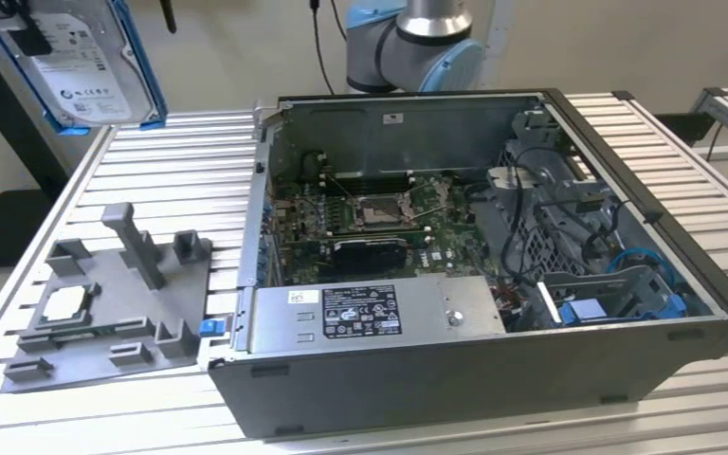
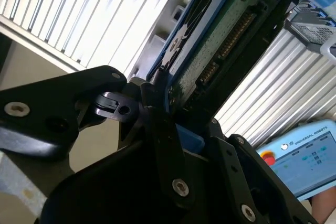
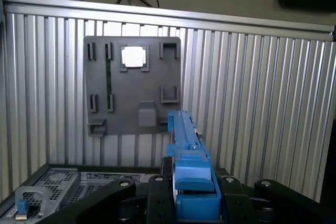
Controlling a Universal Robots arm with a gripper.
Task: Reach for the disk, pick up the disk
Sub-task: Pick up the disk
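The disk (image 1: pixel 82 68), a silver drive with a white label in a blue bracket, hangs high in the air at the exterior view's far left, above the slatted table. In the second wrist view its green circuit-board underside (image 2: pixel 223 40) faces the camera, and my gripper (image 2: pixel 167 95) is shut on its near end with black fingers (image 2: pixel 157 114) on the blue bracket. In the first wrist view the disk (image 3: pixel 185 137) shows edge-on, rising from my gripper (image 3: pixel 187 184).
An open computer case (image 1: pixel 377 379) lies on the slatted aluminium table (image 1: pixel 149 161), with a grey, blue-latched drive bay (image 1: pixel 617 284) inside. A grey fixture plate (image 1: pixel 118 313) holds a square silver chip (image 1: pixel 63 303). A control pendant (image 2: pixel 307 156) is held in a person's hand beside the table.
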